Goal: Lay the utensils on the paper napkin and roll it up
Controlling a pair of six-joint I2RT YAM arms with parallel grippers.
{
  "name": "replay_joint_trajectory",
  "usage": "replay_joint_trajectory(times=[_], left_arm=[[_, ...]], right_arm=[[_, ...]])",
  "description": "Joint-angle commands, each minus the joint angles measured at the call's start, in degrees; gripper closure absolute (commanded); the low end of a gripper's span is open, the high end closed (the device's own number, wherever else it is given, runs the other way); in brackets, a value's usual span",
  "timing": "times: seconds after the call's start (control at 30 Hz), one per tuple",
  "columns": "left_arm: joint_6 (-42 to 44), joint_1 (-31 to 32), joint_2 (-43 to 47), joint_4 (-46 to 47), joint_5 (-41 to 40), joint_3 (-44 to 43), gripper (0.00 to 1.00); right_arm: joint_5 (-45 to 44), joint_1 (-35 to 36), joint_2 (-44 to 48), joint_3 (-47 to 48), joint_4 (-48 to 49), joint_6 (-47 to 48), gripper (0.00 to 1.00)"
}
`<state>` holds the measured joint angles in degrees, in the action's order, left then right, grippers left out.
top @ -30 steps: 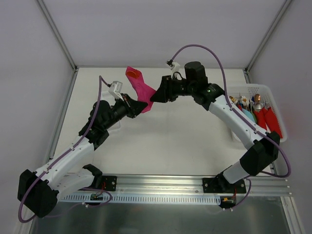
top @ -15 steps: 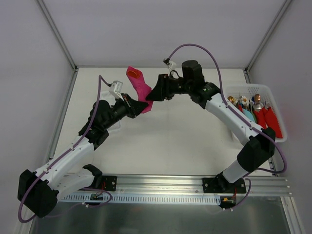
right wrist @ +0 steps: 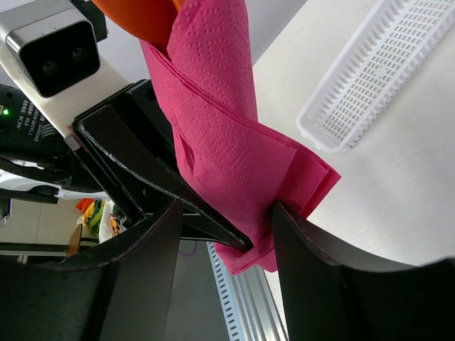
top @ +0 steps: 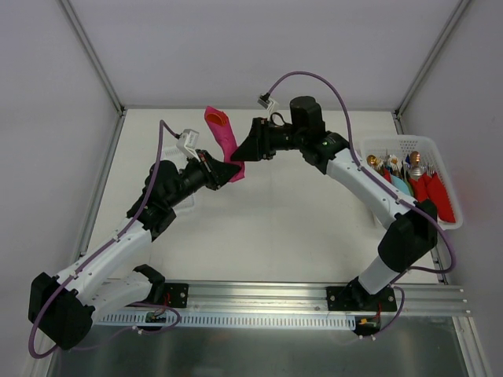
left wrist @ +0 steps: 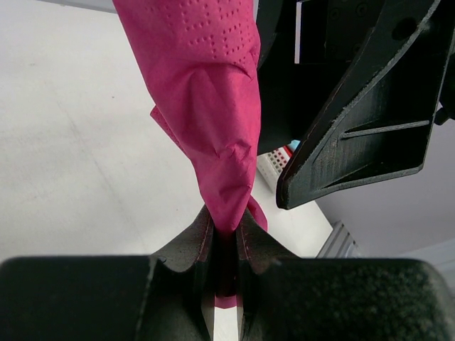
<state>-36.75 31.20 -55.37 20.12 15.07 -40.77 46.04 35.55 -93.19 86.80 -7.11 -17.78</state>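
The paper napkin (top: 223, 140) is rolled into a magenta tube and held up above the table's back left. Something orange (top: 213, 119), one of the utensils, shows at its top end (right wrist: 138, 14); which one I cannot tell. My left gripper (top: 234, 174) is shut on the napkin's lower tip (left wrist: 226, 213). My right gripper (top: 239, 155) is open, its jaws standing either side of the napkin's lower folds (right wrist: 234, 156) and of a left finger (right wrist: 160, 174). The right-hand pad (right wrist: 288, 220) touches the napkin's edge.
A white basket (top: 410, 142) at the right table edge holds metal utensils with red and teal wraps. Another white mesh basket (right wrist: 377, 78) lies on the table beyond the napkin in the right wrist view. The two arms meet closely at the back.
My right gripper has moved left toward the napkin and opened wider, so its jaws now straddle the lower folds. The left gripper has kept its hold, and the napkin stands a little straighter.
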Motion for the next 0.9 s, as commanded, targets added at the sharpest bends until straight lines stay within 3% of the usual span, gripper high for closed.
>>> replay_joint_trajectory(times=[0.0,0.53,0.87], left_arm=[[0.3,0.7,1.0,2.1,0.2,-2.4,1.00],[1.2,0.6,1.5,-0.2,-2.9,-3.3,1.00],[0.3,0.6,1.3,0.8,-2.7,-3.9,1.00]], right_arm=[[1.8,0.4,0.8,0.1,3.1,-1.0,0.44],[-0.3,-0.5,6.7,-5.8,-0.6,3.8,0.49],[0.3,-0.5,5.8,-7.5,-0.6,4.9,0.67]])
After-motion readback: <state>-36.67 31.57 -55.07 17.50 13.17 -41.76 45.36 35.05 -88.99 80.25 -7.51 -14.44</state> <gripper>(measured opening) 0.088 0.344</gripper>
